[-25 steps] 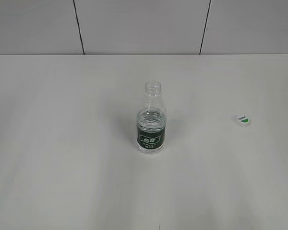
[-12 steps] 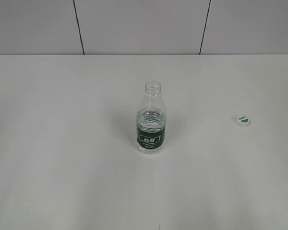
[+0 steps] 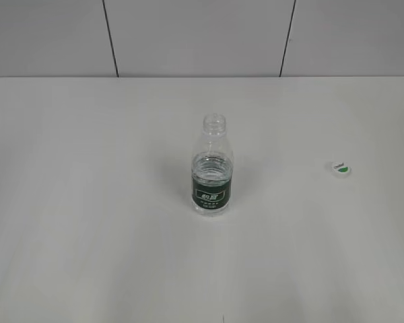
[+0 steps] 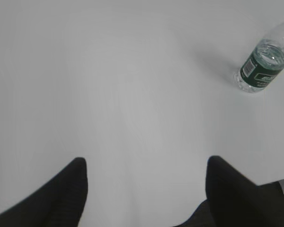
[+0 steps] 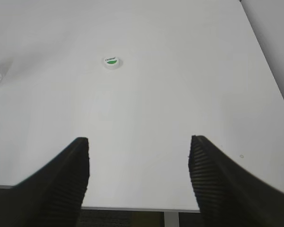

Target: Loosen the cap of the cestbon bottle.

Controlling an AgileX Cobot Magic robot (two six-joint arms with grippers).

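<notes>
White cap (image 3: 341, 167) lies well apart from the open-necked cestbon bottle (image 3: 212, 167), unscrewing apparently finished; left gripper (image 4: 144, 177) and right gripper (image 5: 138, 158) hover apart, empty.

The cestbon bottle (image 3: 213, 168) is clear, glossy plastic with a ribbed body and a smooth dark green label band. At its 3 o'clock, the cap (image 3: 341, 168) is white plastic (faint sheen on top). The table (image 3: 87, 202) is white, smooth and matt. The gripper fingers (image 5: 61, 182) look black, finely ribbed, dull.
</notes>
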